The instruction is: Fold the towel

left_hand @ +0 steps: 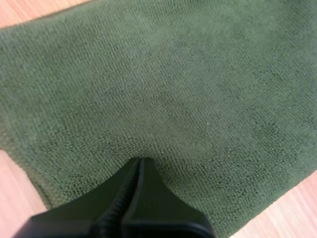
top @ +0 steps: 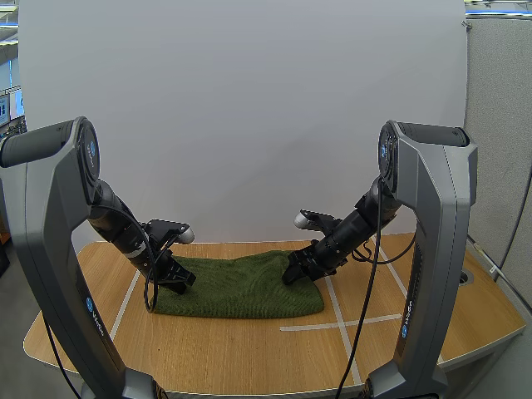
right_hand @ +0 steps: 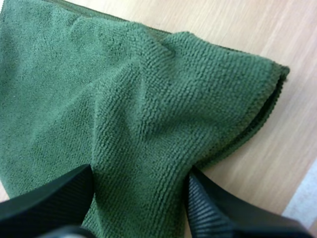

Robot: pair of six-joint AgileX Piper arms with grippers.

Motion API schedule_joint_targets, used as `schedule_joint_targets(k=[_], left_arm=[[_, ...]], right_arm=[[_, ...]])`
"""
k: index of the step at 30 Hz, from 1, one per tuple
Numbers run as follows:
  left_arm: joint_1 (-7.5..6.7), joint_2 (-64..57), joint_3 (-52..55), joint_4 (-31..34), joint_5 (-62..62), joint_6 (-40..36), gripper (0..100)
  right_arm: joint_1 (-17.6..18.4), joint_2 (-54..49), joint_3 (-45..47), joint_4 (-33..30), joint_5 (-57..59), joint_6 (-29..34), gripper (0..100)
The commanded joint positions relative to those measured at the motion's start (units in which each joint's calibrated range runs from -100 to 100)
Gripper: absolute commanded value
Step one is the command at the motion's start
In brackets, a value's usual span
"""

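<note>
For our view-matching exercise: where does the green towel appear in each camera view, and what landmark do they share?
High view: towel lies on the table between the left gripper and right gripper.
Left wrist view: towel spreads flat beneath the shut left gripper.
Right wrist view: towel bunches up between the right gripper's fingers.
Shared landmark: the light wooden table bordering the towel.

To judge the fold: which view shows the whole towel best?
The high view: the towel lies entire on the table. Left wrist view: flat cloth under the left gripper. Right wrist view: cloth bunched in the right gripper.
</note>
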Motion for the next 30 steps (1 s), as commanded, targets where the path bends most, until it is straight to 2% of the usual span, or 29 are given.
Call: schedule_joint_targets(k=[1, 9, 15, 26, 28, 30], left_arm=[[-0.12, 2.7, 0.1, -0.9, -0.5, 0.1, 0], [-0.12, 5.7, 0.1, -1.0, -3.2, 0.1, 0], [-0.12, 5.7, 0.1, -1.4, -3.0, 0.1, 0], [-0.12, 5.7, 0.1, -1.3, -2.7, 0.1, 0], [-0.12, 5.7, 0.1, -1.3, -2.2, 0.1, 0], [-0.12, 5.7, 0.1, -1.3, -1.5, 0.1, 0]], right_arm=[[0.1, 0.0, 0.2, 0.2, 1.1, -0.6, 87], [0.1, 0.0, 0.2, 0.2, 1.1, -0.6, 87], [0.1, 0.0, 0.2, 2.7, 1.8, -0.8, 87], [3.9, 0.0, 0.2, 3.6, 1.7, -0.8, 85], [4.0, 0.0, 0.2, 4.3, 1.3, -0.8, 81], [4.0, 0.0, 0.2, 4.3, 0.4, -0.8, 65]])
